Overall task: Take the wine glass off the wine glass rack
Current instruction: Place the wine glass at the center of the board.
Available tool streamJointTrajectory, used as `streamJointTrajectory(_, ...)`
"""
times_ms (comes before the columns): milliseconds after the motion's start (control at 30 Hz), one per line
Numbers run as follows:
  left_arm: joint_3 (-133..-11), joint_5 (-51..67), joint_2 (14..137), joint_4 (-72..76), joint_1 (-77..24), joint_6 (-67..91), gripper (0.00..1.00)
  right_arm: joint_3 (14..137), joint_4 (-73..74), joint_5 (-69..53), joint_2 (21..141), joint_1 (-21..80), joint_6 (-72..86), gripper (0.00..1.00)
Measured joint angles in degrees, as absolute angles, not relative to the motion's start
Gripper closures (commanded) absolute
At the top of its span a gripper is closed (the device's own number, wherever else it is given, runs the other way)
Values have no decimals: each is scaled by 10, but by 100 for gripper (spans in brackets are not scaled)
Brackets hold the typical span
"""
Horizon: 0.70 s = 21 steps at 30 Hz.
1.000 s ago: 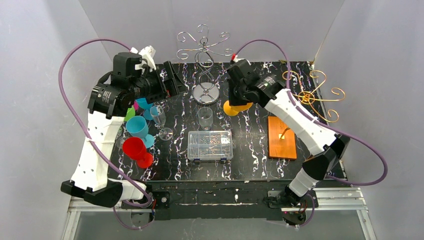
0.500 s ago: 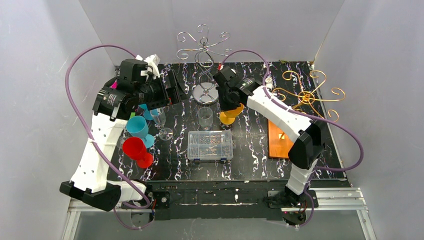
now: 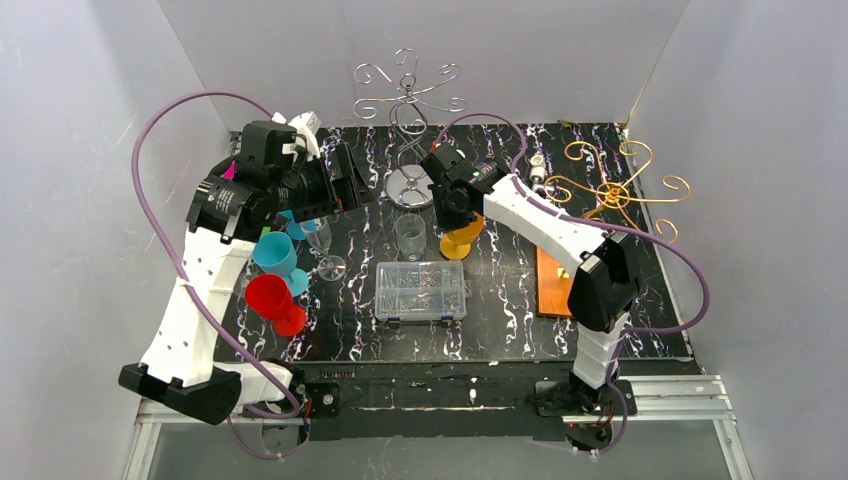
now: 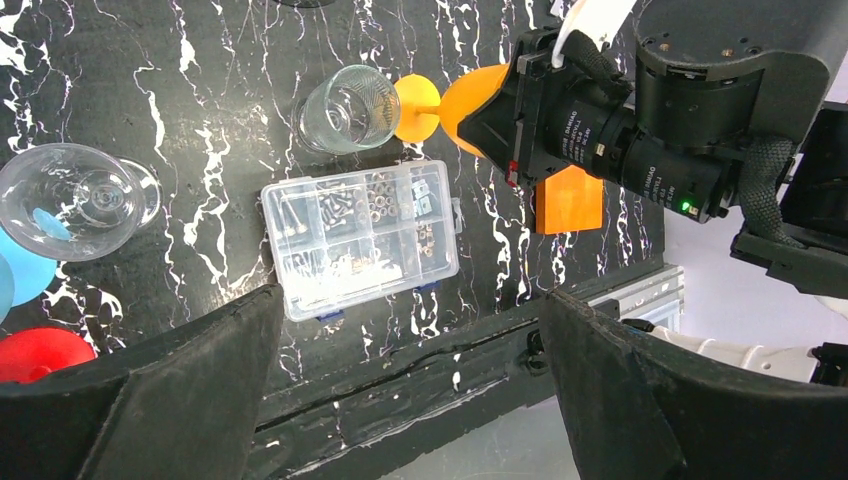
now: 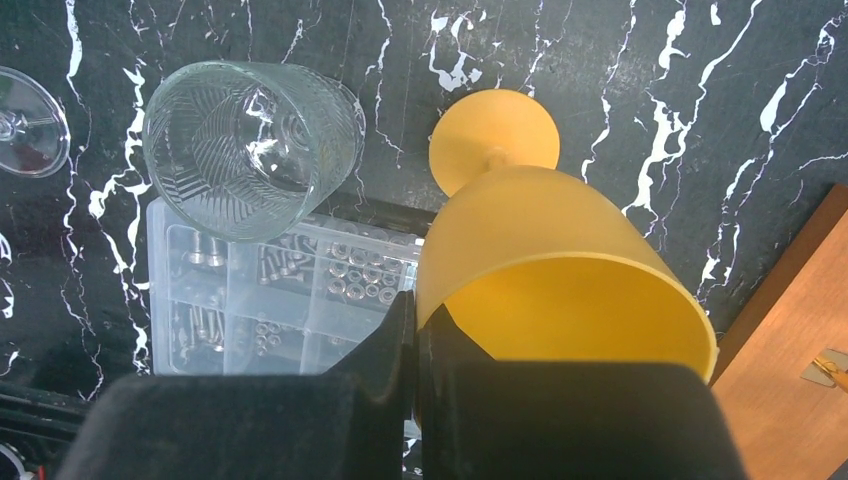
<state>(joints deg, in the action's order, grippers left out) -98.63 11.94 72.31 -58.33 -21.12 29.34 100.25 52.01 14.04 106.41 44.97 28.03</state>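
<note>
The right gripper [image 5: 415, 330] is pinching the rim of the orange wine glass [image 5: 560, 250], its jaws closed tight on the wall of the cup. It is carrying the glass tilted over the black marbled surface [image 3: 500, 310]. The glass is hanging just beside a clear tumbler [image 5: 250, 150], at the tumbler's 3 o'clock. Whether its foot is touching the surface cannot be told.

The silver wire rack [image 3: 408, 100] is standing at the surface's 12 o'clock, with the glass apart from it at its 5 o'clock. A gold wire rack [image 3: 615, 190] is sitting at the 2 o'clock edge. A plastic parts box [image 3: 421, 290] is lying at the tumbler's 6 o'clock.

The left gripper [image 4: 410, 300] is hovering over the 10 o'clock part of the surface, jaws spread wide and gripping nothing. Near it are a clear wine glass [image 3: 320, 240], teal goblets [image 3: 275, 252] and a red goblet [image 3: 270, 300].
</note>
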Motion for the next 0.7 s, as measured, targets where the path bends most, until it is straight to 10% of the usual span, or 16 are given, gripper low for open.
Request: streamJointTrajectory(700, -977, 120, 723, -574, -211, 290, 2, 1024, 526, 145, 1069, 450, 267, 32)
